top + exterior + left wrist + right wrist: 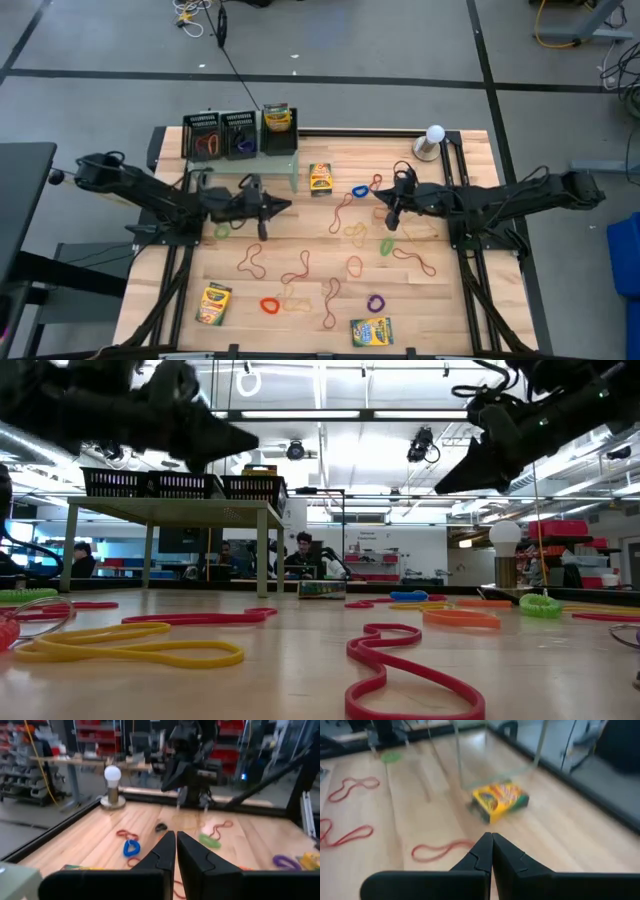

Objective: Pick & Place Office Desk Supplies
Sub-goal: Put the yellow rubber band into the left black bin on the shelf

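Seen from above, a wooden table strewn with thin rubber bands in red, orange, purple, blue, green and tan across the middle and lower half of the frame. Left gripper hanging left of centre, just below the pale green stand, fingers pressed almost together with only a sliver of a gap and nothing visible between them in its own wrist view. Right gripper right of centre, tips pointing left beside the blue and red bands, jaws closed tight against each other and empty in its wrist view. Three black mesh trays in a row on the stand at upper left of the table, bands visible inside two of them, with a crayon box upright at the row's right end. Further crayon boxes: one near upper centre, one at lower left, one at lower right. White globe on a grey base at the upper right corner. In the level view, both arms dark overhead, yellow and red bands large in the foreground.
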Robot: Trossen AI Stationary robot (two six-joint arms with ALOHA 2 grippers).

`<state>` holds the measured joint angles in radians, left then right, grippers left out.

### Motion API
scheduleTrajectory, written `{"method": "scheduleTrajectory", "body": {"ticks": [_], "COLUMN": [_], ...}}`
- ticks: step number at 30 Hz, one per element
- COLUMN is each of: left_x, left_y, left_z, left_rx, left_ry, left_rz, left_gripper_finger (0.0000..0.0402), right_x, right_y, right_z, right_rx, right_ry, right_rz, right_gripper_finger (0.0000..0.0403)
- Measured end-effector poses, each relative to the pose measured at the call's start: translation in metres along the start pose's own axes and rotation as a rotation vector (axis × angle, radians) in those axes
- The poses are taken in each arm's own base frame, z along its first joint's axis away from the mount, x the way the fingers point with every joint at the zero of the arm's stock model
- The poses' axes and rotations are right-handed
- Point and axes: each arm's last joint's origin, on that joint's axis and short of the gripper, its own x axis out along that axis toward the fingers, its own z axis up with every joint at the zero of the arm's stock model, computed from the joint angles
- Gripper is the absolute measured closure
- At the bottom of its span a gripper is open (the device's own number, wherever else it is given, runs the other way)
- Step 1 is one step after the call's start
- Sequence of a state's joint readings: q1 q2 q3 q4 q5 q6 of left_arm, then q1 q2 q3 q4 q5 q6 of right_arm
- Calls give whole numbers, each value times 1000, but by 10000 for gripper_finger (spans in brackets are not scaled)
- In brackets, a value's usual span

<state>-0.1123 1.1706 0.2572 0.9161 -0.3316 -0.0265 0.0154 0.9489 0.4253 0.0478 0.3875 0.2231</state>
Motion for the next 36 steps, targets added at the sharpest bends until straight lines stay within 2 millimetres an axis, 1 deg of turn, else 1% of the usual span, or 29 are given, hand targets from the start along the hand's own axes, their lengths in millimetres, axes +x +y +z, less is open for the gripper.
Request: {"method": "scheduleTrajectory", "body": {"ticks": [3, 5, 9, 13, 18, 23, 26, 29, 32, 36], "left_x": [-8, -12, -13, -13, -12, -13, -13, -13, -13, -13], "left_y": [4, 6, 8, 8, 8, 8, 8, 8, 8, 8], "left_z": [-16, -23, -31, -32, -32, -33, -33, -33, -33, -33], "left_rx": [-9, -10, -4, -1, 2, 6, 5, 5, 5, 5], "left_ry": [-24, -24, -3, 4, 11, 21, 20, 20, 20, 20], "left_rz": [21, 55, 90, 88, 89, 90, 89, 89, 89, 89], "left_gripper_finger": [381, 381, 381, 381, 381, 381, 381, 381, 381, 381], "right_x": [-2, -1, 9, 29, 55, 76, 87, 96, 103, 105], "right_y": [1, 1, 7, 17, 28, 41, 46, 50, 54, 55], "right_z": [2, 0, -1, -3, -6, -10, -10, -8, -7, -12], "right_rx": [66, 104, 137, 119, 63, -21, -83, -150, -163, -167], "right_ry": [119, 223, 374, 477, 573, 635, 653, 683, 743, 808], "right_rz": [12, -20, -40, 4, 10, 25, 38, 56, 72, 85], "right_gripper_finger": [391, 389, 362, 320, 274, 247, 235, 222, 207, 186]}}
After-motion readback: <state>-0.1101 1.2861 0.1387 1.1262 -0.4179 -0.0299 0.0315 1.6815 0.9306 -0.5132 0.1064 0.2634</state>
